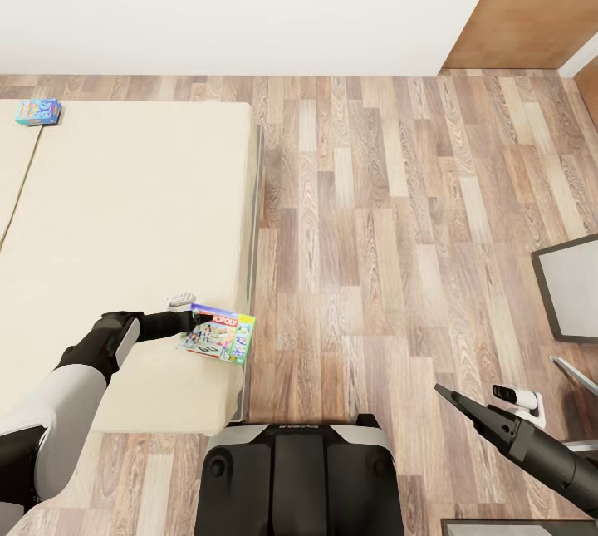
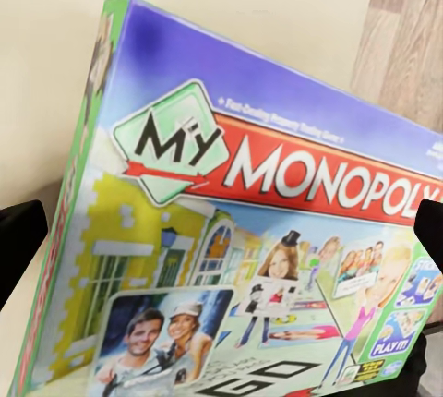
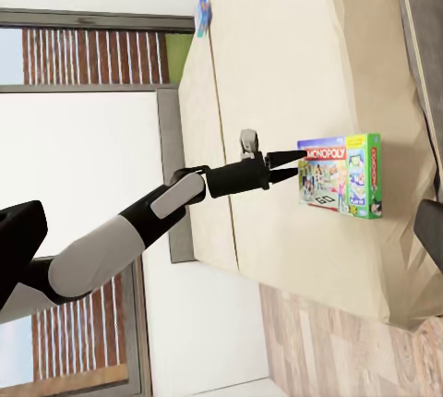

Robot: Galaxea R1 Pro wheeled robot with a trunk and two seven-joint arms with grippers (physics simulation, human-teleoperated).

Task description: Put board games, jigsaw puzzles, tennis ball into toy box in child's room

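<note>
The My Monopoly box (image 2: 249,231) is filling the left wrist view, lying flat near the corner of the beige bed (image 1: 124,212) by its floor-side edge. The left gripper (image 1: 196,323) is reaching it with its fingers spread at the box's near edge; whether they are gripping it I cannot tell. The small blue game box (image 1: 37,111) is sitting far up the bed. The right gripper (image 1: 444,394) is hovering over the plank floor (image 1: 374,212), its opening unclear
</note>
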